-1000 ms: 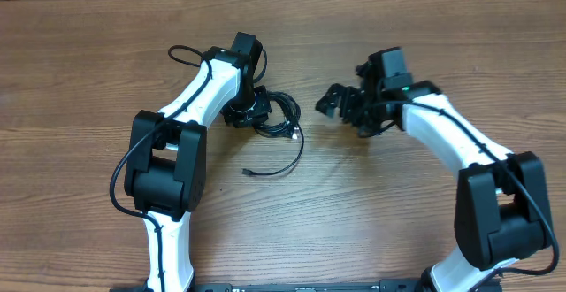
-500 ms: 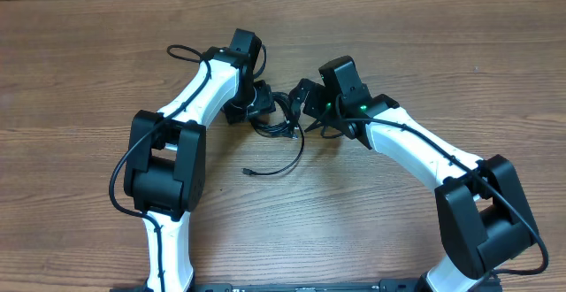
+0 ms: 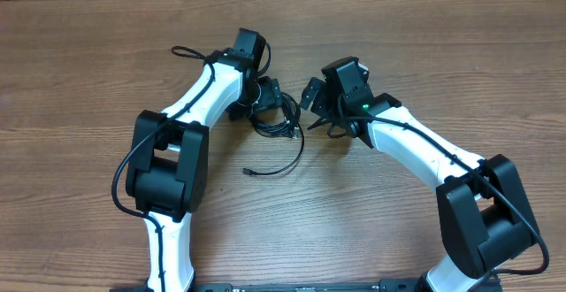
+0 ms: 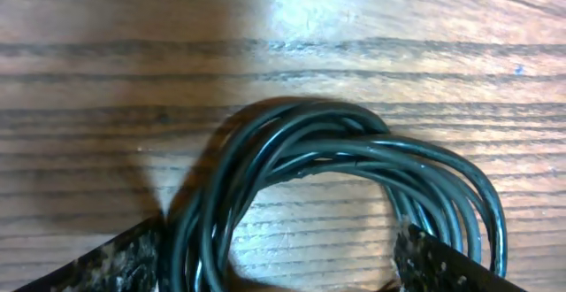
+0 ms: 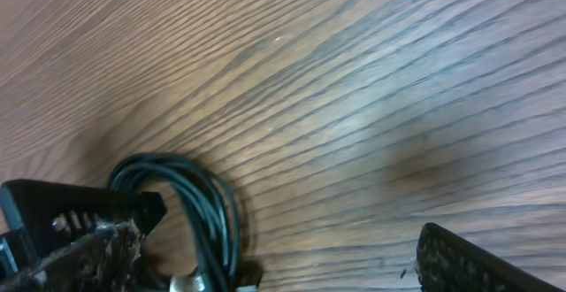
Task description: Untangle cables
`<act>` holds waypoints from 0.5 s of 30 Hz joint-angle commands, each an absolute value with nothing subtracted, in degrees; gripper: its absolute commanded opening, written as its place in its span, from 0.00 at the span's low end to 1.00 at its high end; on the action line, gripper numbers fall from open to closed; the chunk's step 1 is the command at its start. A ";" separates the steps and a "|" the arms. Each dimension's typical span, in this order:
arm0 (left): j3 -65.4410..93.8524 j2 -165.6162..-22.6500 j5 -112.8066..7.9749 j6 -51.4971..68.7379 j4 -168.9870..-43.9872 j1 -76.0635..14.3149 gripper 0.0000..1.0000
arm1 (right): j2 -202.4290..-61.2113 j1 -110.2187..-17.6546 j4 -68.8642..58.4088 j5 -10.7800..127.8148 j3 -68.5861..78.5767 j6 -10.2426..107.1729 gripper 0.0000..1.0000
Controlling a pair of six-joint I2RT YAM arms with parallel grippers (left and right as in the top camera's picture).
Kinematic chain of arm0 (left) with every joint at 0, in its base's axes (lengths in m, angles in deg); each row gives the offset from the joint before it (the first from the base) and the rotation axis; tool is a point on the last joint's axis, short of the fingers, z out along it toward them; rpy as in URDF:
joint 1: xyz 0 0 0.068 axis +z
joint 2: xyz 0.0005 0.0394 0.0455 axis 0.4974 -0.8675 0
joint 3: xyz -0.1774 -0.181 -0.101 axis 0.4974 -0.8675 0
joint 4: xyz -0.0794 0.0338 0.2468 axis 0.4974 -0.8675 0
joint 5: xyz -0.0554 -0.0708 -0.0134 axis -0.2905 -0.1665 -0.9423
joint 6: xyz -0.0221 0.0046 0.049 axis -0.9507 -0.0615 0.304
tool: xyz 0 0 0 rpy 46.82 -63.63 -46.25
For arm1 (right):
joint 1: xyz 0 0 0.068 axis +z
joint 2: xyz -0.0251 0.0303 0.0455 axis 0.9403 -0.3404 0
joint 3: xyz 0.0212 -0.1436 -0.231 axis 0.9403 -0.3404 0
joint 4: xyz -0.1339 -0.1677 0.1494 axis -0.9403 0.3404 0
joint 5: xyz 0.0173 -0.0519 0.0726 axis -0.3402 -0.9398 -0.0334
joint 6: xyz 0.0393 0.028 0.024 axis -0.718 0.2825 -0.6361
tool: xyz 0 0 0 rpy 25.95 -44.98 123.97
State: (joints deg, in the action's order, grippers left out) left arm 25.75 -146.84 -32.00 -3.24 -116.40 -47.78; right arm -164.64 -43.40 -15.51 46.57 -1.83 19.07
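The cables (image 3: 285, 124) lie as one black coiled bundle on the wooden table between my two arms. A loose tail runs down from it to a small plug (image 3: 248, 172). My left gripper (image 3: 269, 96) sits at the bundle's upper left. In the left wrist view the coil (image 4: 354, 155) arches between its wide-apart fingers (image 4: 106, 265), so this gripper (image 4: 279, 272) is open. My right gripper (image 3: 314, 106) hangs just right of the bundle, open. In the right wrist view the coil (image 5: 199, 203) lies by this gripper's (image 5: 274, 261) left finger (image 5: 80, 248), with a silver plug tip (image 5: 187, 283) below it.
Bare wooden table (image 3: 424, 44) shows above and below the bundle. A thicker black cord (image 3: 186, 53) loops off the left arm's upper side. Both arm bases stand at the near edge. The left gripper's black body (image 5: 53, 202) shows at the left of the right wrist view.
The right arm swung in from the right to just beside the bundle. The left gripper's jaws spread apart over the coil and it shifted slightly up and right.
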 commanded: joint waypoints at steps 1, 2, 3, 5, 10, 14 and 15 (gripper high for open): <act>24.04 -147.85 -29.82 -3.37 -115.94 -48.52 0.73 | -164.68 -43.60 -15.07 41.94 -1.90 18.96 1.00; 24.04 -147.85 -29.66 -3.37 -115.98 -48.57 0.71 | -164.68 -43.60 -14.66 41.20 -1.90 18.98 1.00; 24.04 -147.85 -29.66 -3.35 -116.05 -48.57 0.67 | -164.68 -43.60 -13.94 40.08 -1.90 18.96 1.00; 24.04 -147.85 -29.55 -3.32 -116.40 -48.57 0.64 | -164.68 -43.60 -13.37 39.05 -1.90 18.96 1.00; 24.04 -147.85 -29.07 -3.08 -118.41 -48.61 0.54 | -164.68 -43.60 -11.90 38.90 -1.90 18.98 1.00; 24.04 -147.85 -29.07 -0.96 -123.48 -48.61 0.22 | -164.68 -43.60 -10.53 40.10 -1.92 18.96 1.00; 24.04 -147.85 -29.07 -0.48 -124.31 -48.61 0.18 | -164.68 -43.60 -10.13 40.56 -1.90 18.94 1.00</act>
State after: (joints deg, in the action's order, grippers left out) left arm 25.20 -146.84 -29.12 -2.58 -122.10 -48.13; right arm -164.64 -43.40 -10.94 39.99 -1.83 19.11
